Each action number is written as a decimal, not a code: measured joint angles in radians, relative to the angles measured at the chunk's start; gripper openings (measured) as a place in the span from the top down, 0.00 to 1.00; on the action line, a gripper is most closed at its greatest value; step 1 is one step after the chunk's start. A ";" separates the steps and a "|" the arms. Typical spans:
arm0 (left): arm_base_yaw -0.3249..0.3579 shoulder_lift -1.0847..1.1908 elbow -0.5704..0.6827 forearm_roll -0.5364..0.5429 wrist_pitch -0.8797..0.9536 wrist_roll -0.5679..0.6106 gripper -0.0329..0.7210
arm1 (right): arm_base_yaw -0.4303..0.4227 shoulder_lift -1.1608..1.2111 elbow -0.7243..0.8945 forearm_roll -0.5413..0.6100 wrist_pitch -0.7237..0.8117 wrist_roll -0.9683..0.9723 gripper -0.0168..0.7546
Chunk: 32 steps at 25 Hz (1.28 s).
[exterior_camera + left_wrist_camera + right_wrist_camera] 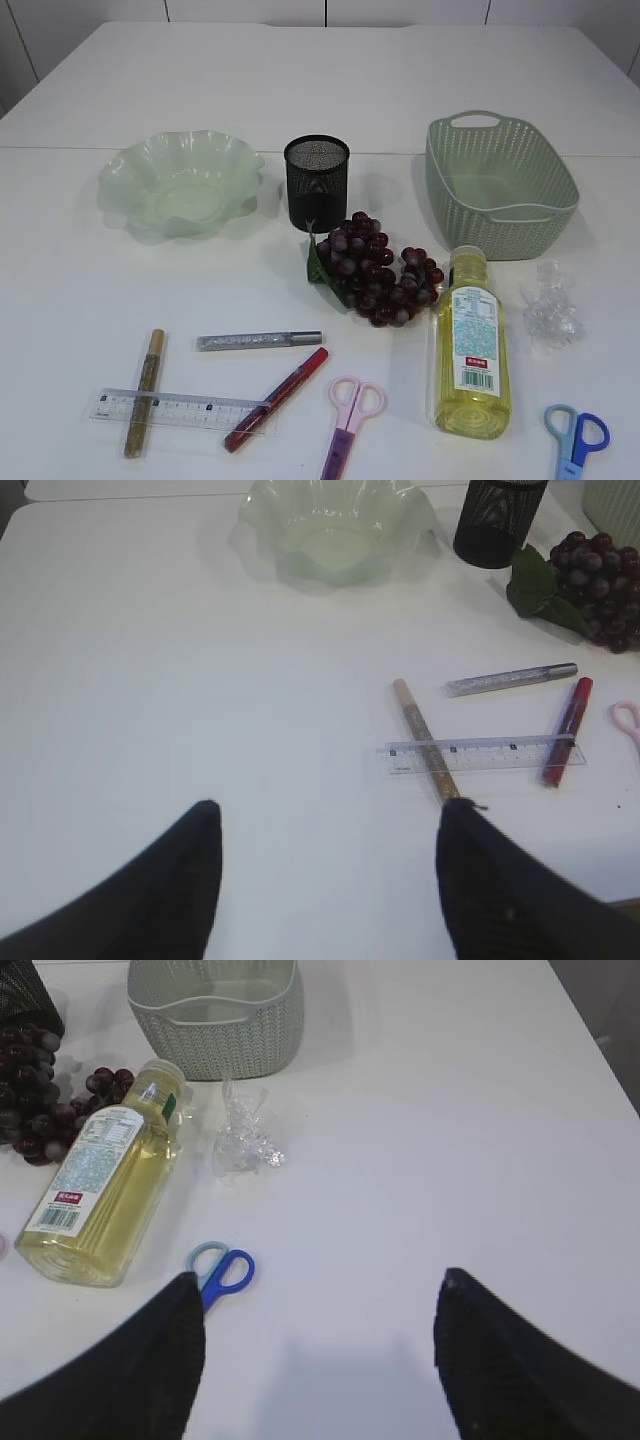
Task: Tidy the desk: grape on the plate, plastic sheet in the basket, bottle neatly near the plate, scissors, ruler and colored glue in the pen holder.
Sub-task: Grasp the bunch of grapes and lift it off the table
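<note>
left gripper [325,825]: mine, jaws spread wide, nothing between them, only bare white surface under the gap
left fingers [165,900]: two dark tips at the bottom of my left wrist view, pointing forward, hanging above the surface, not touching it as far as I can tell
right gripper [315,1295]: mine, jaws wide apart too, holding nothing
right fingers [520,1360]: dark tips low in my right wrist view
exterior view: neither arm shows

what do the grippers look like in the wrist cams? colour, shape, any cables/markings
Only fingers show. Left gripper: two matte black, broad fingers tapering to rounded tips. Right gripper: the same black tapered pair. No cables or markings visible; arms are out of the exterior view.
</note>
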 joint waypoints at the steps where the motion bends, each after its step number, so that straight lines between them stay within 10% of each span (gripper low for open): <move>1: 0.000 0.000 0.000 0.000 0.000 0.000 0.31 | 0.000 0.000 0.000 0.000 0.000 0.000 0.26; 32: 0.000 0.092 -0.118 -0.037 0.002 0.007 0.32 | 0.000 0.000 0.000 0.000 0.000 0.000 0.26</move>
